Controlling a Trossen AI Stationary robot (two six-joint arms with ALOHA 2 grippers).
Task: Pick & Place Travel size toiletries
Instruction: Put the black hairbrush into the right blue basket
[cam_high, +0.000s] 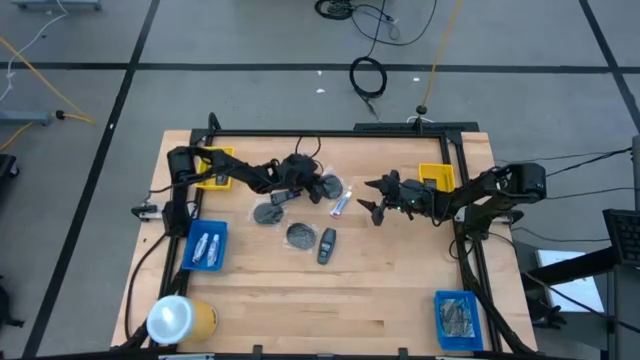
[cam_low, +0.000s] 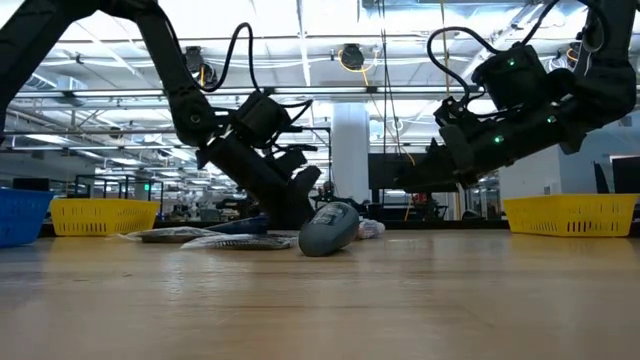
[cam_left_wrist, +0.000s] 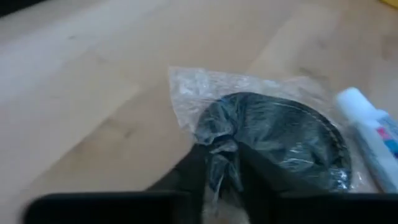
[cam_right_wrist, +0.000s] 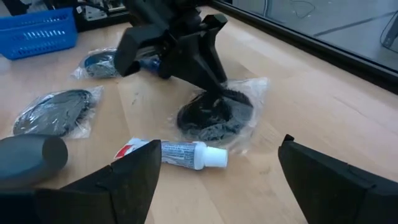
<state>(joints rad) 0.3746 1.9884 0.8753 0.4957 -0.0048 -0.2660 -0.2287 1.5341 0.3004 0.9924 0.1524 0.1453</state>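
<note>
My left gripper (cam_high: 318, 186) is shut on the clear bag of a dark round disc (cam_left_wrist: 280, 140), which lies on the table near the middle (cam_right_wrist: 214, 115). My right gripper (cam_right_wrist: 217, 180) hovers open just right of it (cam_high: 372, 202), touching nothing. A white tube (cam_right_wrist: 180, 151) lies flat between that disc and the right fingers. Two more bagged discs (cam_high: 268, 213) (cam_high: 300, 235) and a dark oblong handheld device (cam_high: 327, 245) lie flat nearby. A blue tray (cam_high: 207, 245) holds pale tubes. My left gripper pinches a bunched-up fold of the clear plastic bag (cam_left_wrist: 221, 149) at the disc's near rim between its two fingers (cam_right_wrist: 208, 81). It comes slanting down from the table's left. The disc rests on the table and the plastic is gathered upward at the fingers.
Yellow trays stand at the far left (cam_high: 215, 168) and far right (cam_high: 437, 178). A second blue tray (cam_high: 458, 320) sits at the near right corner, and a big yellow cylinder with a white top (cam_high: 180, 318) at the near left. Bare wood spans the near middle.
</note>
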